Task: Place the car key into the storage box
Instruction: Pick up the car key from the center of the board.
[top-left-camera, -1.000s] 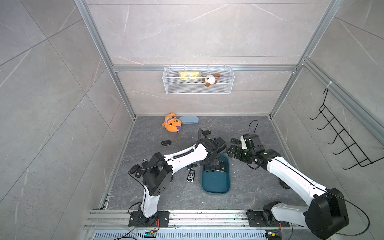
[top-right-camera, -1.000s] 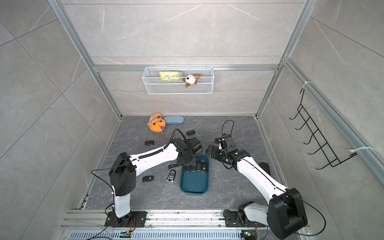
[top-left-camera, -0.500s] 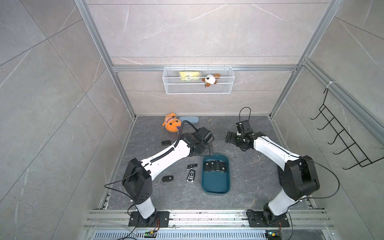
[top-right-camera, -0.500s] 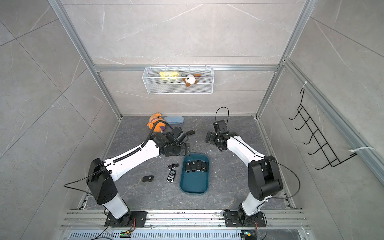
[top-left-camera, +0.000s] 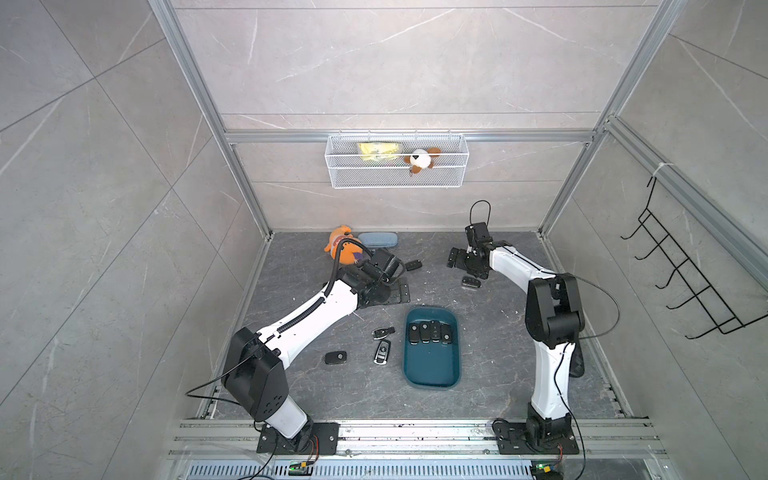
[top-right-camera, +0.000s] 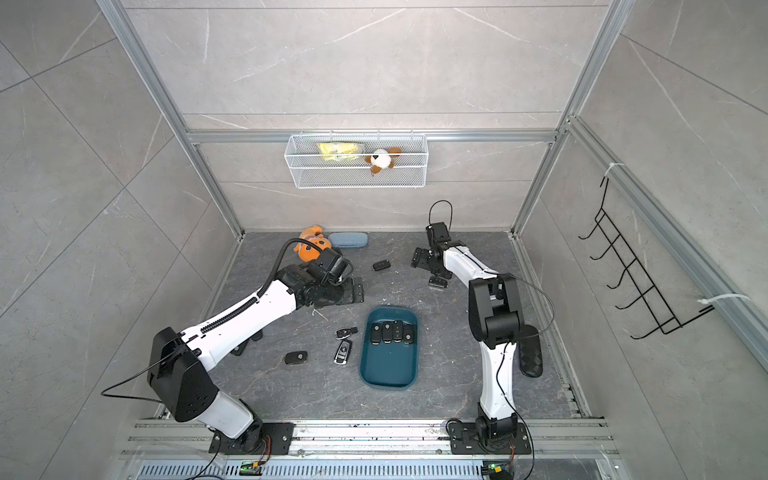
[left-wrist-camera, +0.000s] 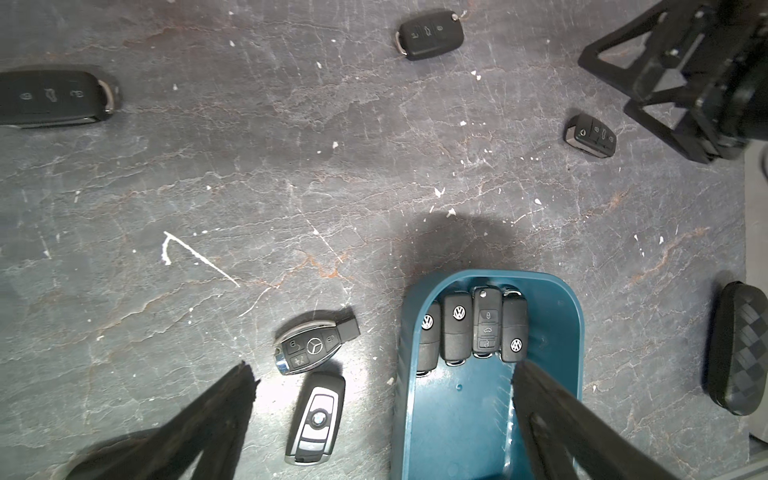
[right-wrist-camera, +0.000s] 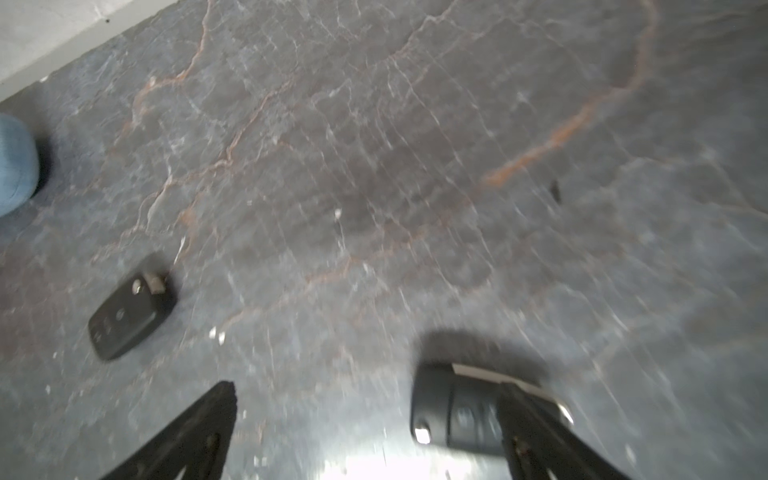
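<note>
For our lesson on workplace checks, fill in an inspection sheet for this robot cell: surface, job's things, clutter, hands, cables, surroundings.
Surface: dark veined stone tabletop, white scratches and flecks.
Job's things: teal storage box holds four car keys in a row; Mercedes key, BMW key and other fobs lie outside.
Clutter: orange plush toy, pale blue case, black checkered case.
Hands: left hand open, empty; right hand open, a loose key beside it.
Cables: black cable loops over each arm, clear of the keys.
Surroundings: wire basket and hook rack on tiled walls.
</note>
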